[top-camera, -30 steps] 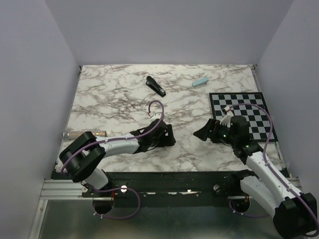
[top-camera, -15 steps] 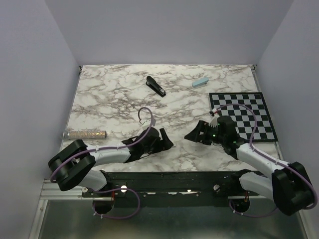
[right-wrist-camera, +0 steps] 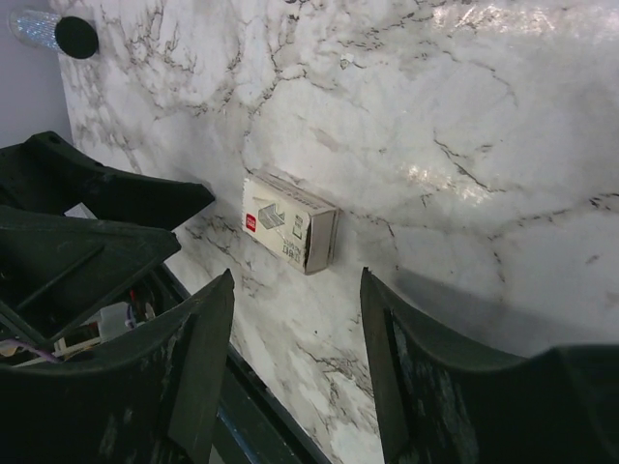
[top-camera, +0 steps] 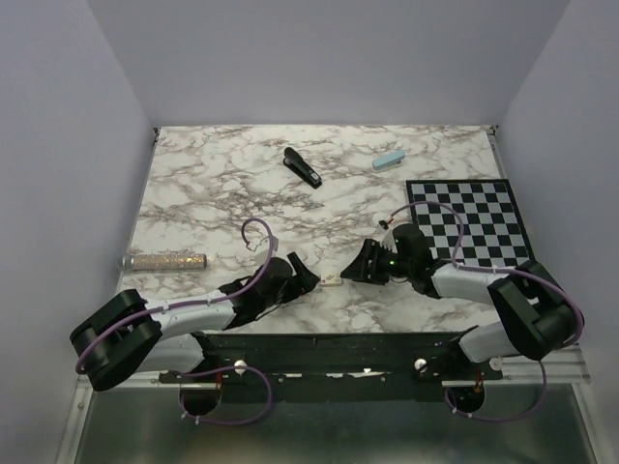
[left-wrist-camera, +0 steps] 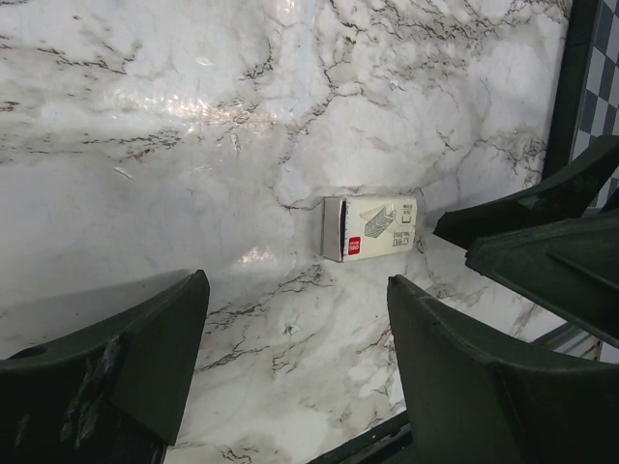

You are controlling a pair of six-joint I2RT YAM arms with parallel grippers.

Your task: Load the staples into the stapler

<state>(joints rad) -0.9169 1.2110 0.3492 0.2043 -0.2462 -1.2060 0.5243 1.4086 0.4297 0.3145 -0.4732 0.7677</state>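
Staples box of small white cardboard with a red label and a printed drawing of staples (left-wrist-camera: 370, 228) lies flat on the white grey-veined marble tabletop (top-camera: 213, 193), and seen from above it sits in the gap between the two grippers (top-camera: 332, 281), touching neither. The left gripper (left-wrist-camera: 297, 290) is low over the table with its two black fingers spread wide; the staples box is just ahead of its fingertips, a little toward its right finger, with nothing between the fingers. The right gripper (right-wrist-camera: 298, 280) is spread less wide, and the staples box (right-wrist-camera: 289, 223) is just ahead of its tips too, lying across its line of reach, one end face looking grey. The two grippers face each other across the box: from above the left gripper (top-camera: 308, 275) is on one side and the right gripper (top-camera: 353, 269) on the other, and each wrist view shows the other's black fingers just behind the box. The slim black desk stapler (top-camera: 302, 167) lies closed, well beyond both grippers toward the far side of the table. A small pale teal block (top-camera: 389, 160) lies far ahead of the right gripper, a black-and-white checkerboard mat (top-camera: 472, 225) lies beside that arm, and a glittery tube with a black cap (top-camera: 164, 261) lies well off to the outer side of the left arm
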